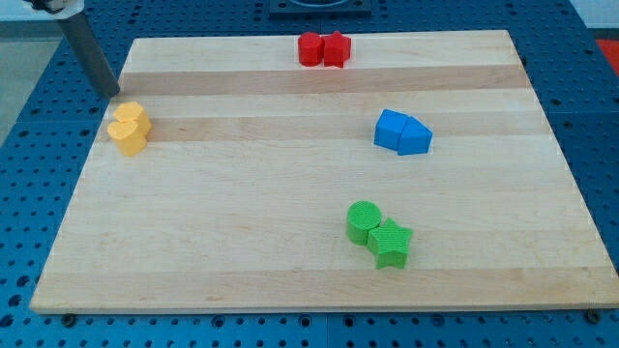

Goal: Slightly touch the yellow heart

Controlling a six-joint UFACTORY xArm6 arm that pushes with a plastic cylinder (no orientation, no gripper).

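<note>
Board (319,280): a pale wooden panel is shown filling most of the frame, laid on a blue perforated table (19,290)
Rod: a straight dark rod is seen entering from the upper left corner of the frame, slanting down towards the right
My tip (112,94): placed at the board's upper left edge, just above the yellow pair and apart from it; no contact can be made out
Jaws: none are carried by this arm, so no open or closed state applies
Yellow heart (128,137): located at the left edge of the frame, in its upper half, near the board's left border; it is the lower of two yellow blocks
Second yellow block (130,116): pressed against the heart from above; its shape cannot be told
Red blocks (323,48): two are set touching at the top centre of the frame
Blue blocks (402,132): two are set touching at the right, in the upper half
Green cylinder (364,220): lower centre-right of the frame
Green star (391,243): touching the cylinder at its lower right
</note>
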